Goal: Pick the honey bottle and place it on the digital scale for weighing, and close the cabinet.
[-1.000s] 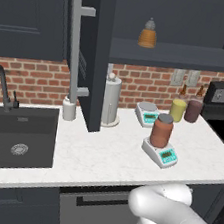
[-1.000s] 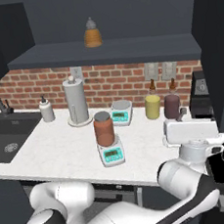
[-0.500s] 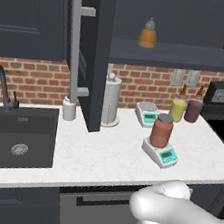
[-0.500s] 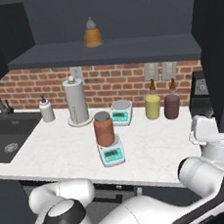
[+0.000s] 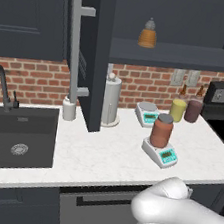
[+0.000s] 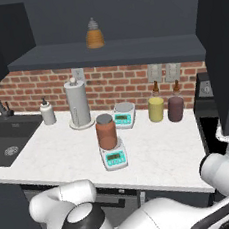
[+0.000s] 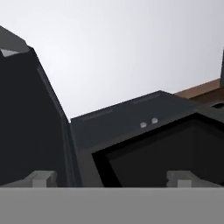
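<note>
Hand view: claw (image 7: 112,178) wide open, empty; base views: honey bottle (image 5: 161,131) on digital scale (image 5: 160,152).

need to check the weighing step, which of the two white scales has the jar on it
The digital scale nearer the counter's front edge, with the teal display: the honey bottle stands on it. The boxier scale behind, by the brick wall, carries nothing.

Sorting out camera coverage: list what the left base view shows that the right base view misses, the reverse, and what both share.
Left base view alone: the open cabinet door edge-on with its bar handle, and the whole sink basin.
Right base view alone: the right-hand door hanging open.
Both: the honey bottle standing on the digital scale, the second scale, and the paper towel roll.
</note>
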